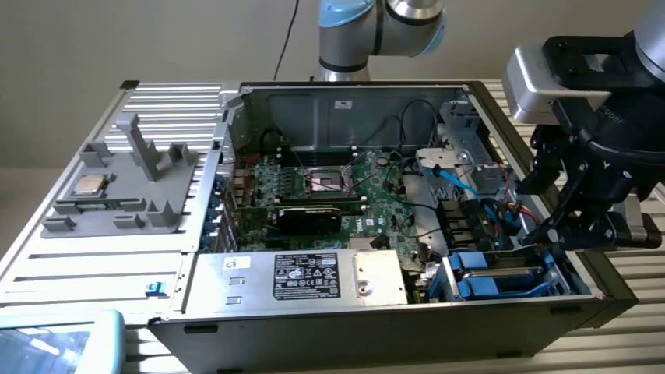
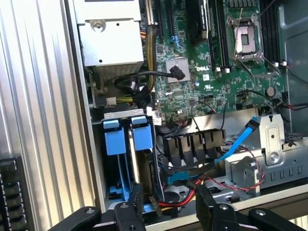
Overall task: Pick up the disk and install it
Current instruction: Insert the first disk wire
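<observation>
Inside the case (image 1: pixel 343 105), the disk (image 2: pixel 142 139) stands beside the gripper (image 2: pixel 169 195), jaws spread.

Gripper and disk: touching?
Cannot tell. Wrist view: one fingertip of the open gripper overlaps the end of the disk; neither contact nor gap shows plainly. The exterior view settles nothing either.

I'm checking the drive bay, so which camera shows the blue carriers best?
The wrist view: both blue carriers stand side by side, close to the open gripper. The exterior view shows them from farther off, at a slant.
</observation>
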`<action>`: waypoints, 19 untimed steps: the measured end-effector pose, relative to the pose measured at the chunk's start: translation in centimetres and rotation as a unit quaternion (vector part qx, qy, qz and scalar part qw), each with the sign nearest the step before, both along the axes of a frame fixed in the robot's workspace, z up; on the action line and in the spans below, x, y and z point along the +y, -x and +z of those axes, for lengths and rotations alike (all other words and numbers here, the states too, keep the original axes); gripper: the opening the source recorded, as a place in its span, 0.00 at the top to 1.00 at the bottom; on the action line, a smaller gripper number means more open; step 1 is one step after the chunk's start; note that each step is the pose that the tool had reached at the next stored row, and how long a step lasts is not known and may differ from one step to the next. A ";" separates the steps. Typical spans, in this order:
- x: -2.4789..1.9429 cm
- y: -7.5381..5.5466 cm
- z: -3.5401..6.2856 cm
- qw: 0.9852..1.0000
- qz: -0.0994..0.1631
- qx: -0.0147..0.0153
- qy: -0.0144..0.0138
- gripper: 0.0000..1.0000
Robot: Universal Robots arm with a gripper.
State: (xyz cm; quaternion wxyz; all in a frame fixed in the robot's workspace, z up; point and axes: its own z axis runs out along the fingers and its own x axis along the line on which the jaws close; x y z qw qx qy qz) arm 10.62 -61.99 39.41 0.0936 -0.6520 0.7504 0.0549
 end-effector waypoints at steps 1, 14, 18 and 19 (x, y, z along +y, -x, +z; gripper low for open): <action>0.01 0.0 0.00 1.000 0.007 0.000 0.000 0.44; -0.90 -1.0 -0.52 0.999 0.045 -0.001 -0.004 0.44; -0.94 -1.2 -0.89 0.998 0.060 -0.001 -0.005 0.44; -0.99 -1.2 -1.00 0.998 0.062 -0.001 -0.006 0.44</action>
